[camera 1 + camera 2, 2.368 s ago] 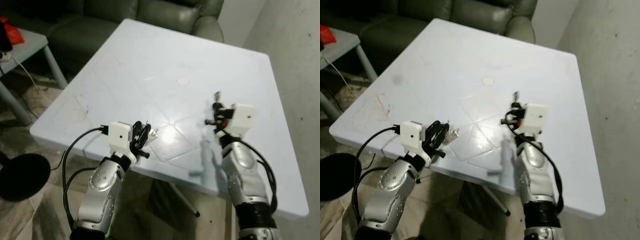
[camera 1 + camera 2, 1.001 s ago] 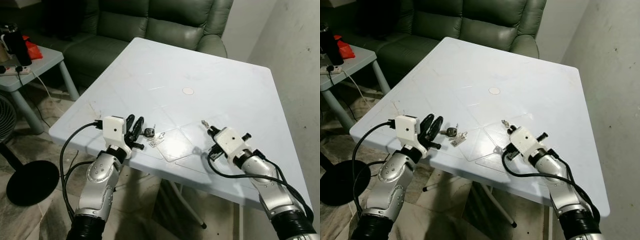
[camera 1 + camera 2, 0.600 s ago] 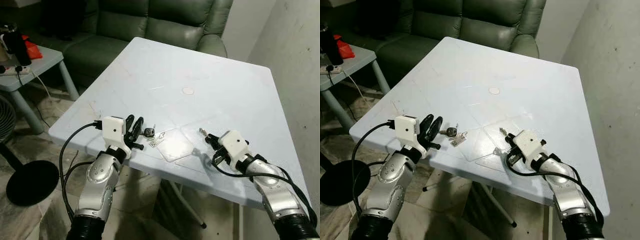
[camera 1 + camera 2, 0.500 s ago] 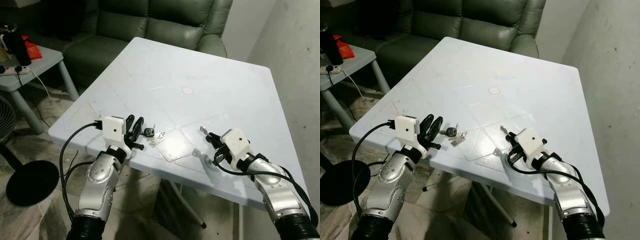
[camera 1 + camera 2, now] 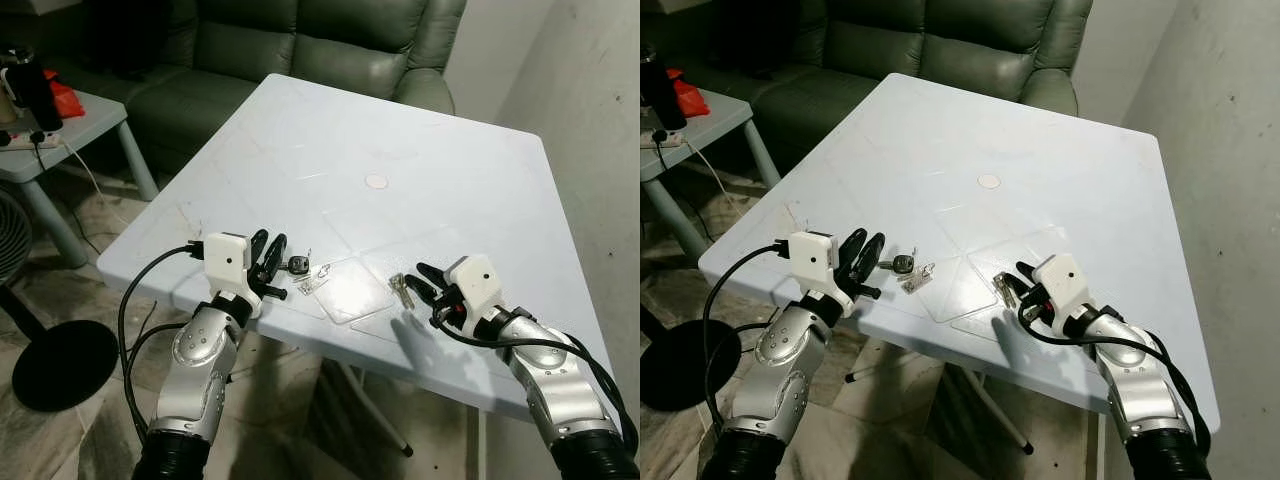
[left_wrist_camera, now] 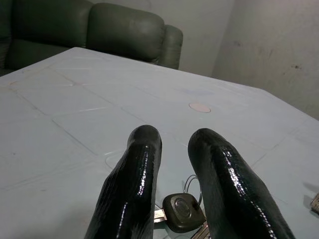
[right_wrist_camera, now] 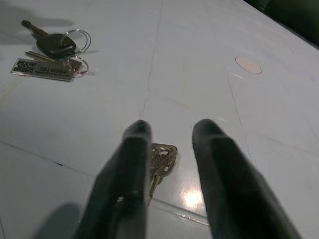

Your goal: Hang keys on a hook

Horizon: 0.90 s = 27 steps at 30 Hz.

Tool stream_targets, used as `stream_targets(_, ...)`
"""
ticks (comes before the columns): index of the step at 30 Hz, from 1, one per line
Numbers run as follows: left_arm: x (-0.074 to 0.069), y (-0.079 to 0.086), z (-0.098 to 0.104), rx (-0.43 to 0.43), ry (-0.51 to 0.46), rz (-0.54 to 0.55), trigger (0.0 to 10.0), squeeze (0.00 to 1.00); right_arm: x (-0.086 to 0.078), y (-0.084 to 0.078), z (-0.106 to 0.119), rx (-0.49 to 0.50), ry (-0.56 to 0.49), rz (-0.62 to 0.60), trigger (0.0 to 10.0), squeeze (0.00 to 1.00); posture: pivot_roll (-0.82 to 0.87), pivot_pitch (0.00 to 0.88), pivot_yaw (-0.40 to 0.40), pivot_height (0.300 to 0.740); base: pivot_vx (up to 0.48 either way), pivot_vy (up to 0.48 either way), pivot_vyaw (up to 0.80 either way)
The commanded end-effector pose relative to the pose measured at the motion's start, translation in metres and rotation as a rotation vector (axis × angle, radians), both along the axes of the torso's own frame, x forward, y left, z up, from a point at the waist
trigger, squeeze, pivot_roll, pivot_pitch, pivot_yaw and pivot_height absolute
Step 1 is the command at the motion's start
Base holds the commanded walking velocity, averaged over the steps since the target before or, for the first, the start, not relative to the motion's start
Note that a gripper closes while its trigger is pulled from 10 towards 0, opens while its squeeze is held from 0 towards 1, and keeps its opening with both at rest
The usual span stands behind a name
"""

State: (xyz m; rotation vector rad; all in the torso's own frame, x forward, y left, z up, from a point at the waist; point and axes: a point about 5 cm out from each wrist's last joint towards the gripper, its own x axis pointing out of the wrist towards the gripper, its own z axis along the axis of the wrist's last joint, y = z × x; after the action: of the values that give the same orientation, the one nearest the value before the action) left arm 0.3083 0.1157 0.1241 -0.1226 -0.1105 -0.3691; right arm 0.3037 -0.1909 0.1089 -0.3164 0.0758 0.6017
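A bunch with a black-headed key (image 5: 297, 265) and a silver tag (image 5: 315, 283) lies on the pale blue table (image 5: 420, 140) near its front edge. My left gripper (image 5: 272, 262) rests open at the table, with the black key (image 6: 183, 211) lying just beyond and between its fingers (image 6: 134, 189). A second, small brass key set (image 5: 402, 289) lies flat further right. My right gripper (image 5: 425, 283) stands open low over the table, and the brass keys (image 7: 160, 158) lie below and just left of its fingertips, not gripped. The right wrist view also shows the black-key bunch (image 7: 57, 47) farther off.
A round white disc (image 5: 376, 181) sits at the table's middle. A green sofa (image 5: 300, 40) stands behind the table and a bare wall (image 5: 590, 120) on the right. At the left are a grey side table (image 5: 60, 125) and a black round base (image 5: 60, 365) on the floor.
My right gripper has let go of the brass keys, which stuck out of its tip before and now lie on the table. The left arm and the black-key bunch have not moved.
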Motion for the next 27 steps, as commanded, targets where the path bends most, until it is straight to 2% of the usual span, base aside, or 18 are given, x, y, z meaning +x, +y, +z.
stream_targets(1,0.001,0.0,0.005,0.003,-0.012,0.0,10.0,0.0,0.001,-0.002,0.004,-0.011,-0.01,-0.01,10.0,1.0,-0.04,0.053,-0.096,0.74,0.0,0.0,0.0)
stream_targets(2,0.001,0.0,0.005,0.003,-0.013,0.001,10.0,0.0,0.002,-0.001,0.004,-0.016,-0.012,-0.024,10.0,0.55,-0.04,0.053,-0.097,0.74,0.0,0.0,0.0)
stream_targets(3,0.001,0.0,0.005,0.003,-0.013,0.001,10.0,0.0,0.002,0.0,0.003,0.002,0.0,-0.03,10.0,0.0,-0.04,0.053,-0.097,0.74,0.0,0.0,0.0)
stream_targets(9,0.001,0.0,0.005,0.002,-0.014,0.004,10.0,0.0,0.007,0.009,0.003,0.112,0.054,-0.095,10.0,0.0,-0.04,0.055,-0.097,0.74,0.0,0.0,0.0)
stream_targets(12,0.001,0.0,0.005,0.001,-0.014,0.004,10.0,0.0,0.012,0.018,0.001,0.179,0.102,-0.175,10.0,0.0,-0.04,0.054,-0.099,0.74,0.0,0.0,0.0)
stream_targets(14,0.001,0.0,0.005,0.002,-0.014,0.004,10.0,0.0,0.013,0.021,0.002,0.18,0.09,-0.19,10.0,0.0,-0.04,0.054,-0.1,0.74,0.0,0.0,0.0)
stream_targets(17,0.001,0.0,0.006,0.001,-0.015,0.005,10.0,0.0,0.014,0.024,-0.001,0.206,0.127,-0.234,10.0,0.0,-0.04,0.055,-0.1,0.74,0.0,0.0,0.0)
stream_targets(24,0.0,0.0,0.005,0.0,-0.014,0.006,10.0,0.0,0.015,0.026,-0.006,0.149,0.142,-0.3,10.0,0.0,-0.04,0.058,-0.102,0.74,0.0,0.0,0.0)
stream_targets(27,0.0,0.0,0.005,0.0,-0.014,0.007,10.0,0.0,0.015,0.024,-0.011,0.121,0.184,-0.355,10.0,0.0,-0.04,0.061,-0.104,0.74,0.0,0.0,0.0)
